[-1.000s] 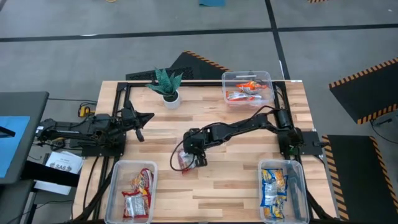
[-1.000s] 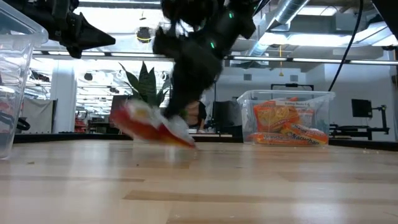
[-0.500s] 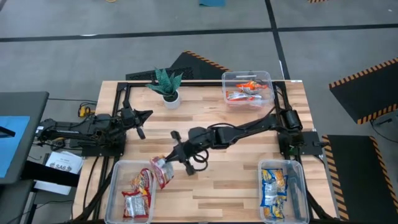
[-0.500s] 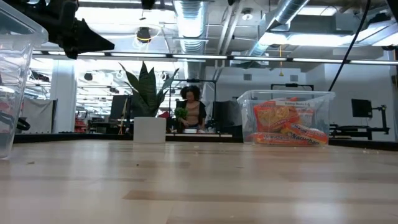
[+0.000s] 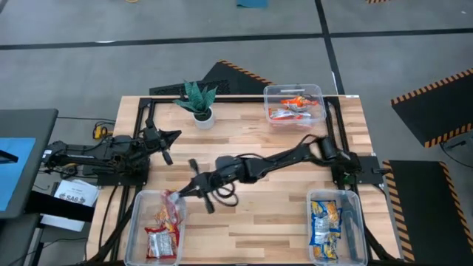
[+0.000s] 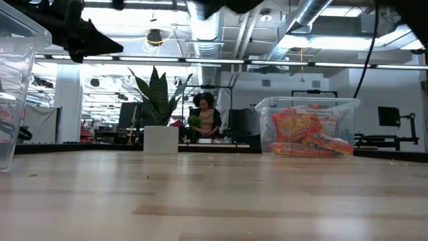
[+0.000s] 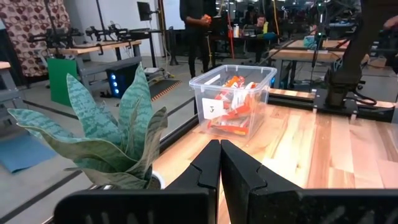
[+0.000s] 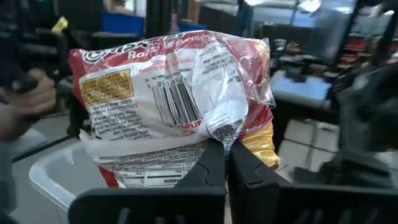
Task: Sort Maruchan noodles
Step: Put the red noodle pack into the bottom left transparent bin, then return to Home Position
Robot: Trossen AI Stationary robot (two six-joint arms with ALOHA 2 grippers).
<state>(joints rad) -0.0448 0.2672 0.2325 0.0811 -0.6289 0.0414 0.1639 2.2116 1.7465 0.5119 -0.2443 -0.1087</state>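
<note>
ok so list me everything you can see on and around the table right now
red-white noodle packet: one, pinched by the right fingers over the near-left bin
near-left bin: one, clear, holds red-white packets
near-right bin: one, clear, holds blue-yellow packets
far bin: one, clear, holds orange packets
plant: one, green, white pot, far-left of table
table: one, light wood
people: several, in the room behind
left gripper: shut, empty, left edge
right gripper: shut on packet
</note>
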